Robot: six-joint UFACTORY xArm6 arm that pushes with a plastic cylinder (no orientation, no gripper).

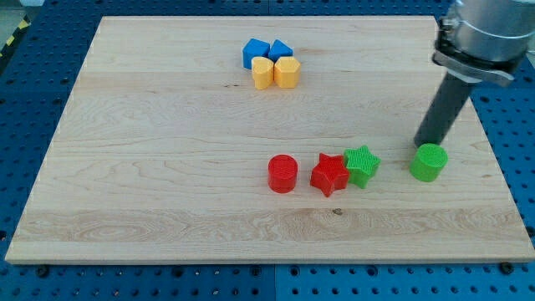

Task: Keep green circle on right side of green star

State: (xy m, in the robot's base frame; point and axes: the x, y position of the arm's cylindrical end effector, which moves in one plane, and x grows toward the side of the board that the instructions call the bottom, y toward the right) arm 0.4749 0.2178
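Observation:
The green circle (428,162) stands at the view's right on the wooden board. The green star (361,165) lies to its left, with a gap between them. The green star touches the red star (329,175) on its left. My tip (423,143) is right behind the green circle, at its top-left edge, touching or nearly touching it. The dark rod rises from there toward the view's top right.
A red circle (282,173) lies left of the red star. Two blue blocks (254,52) (281,50) and two yellow blocks (262,73) (287,73) are clustered near the view's top centre. The board's right edge (491,150) is close to the green circle.

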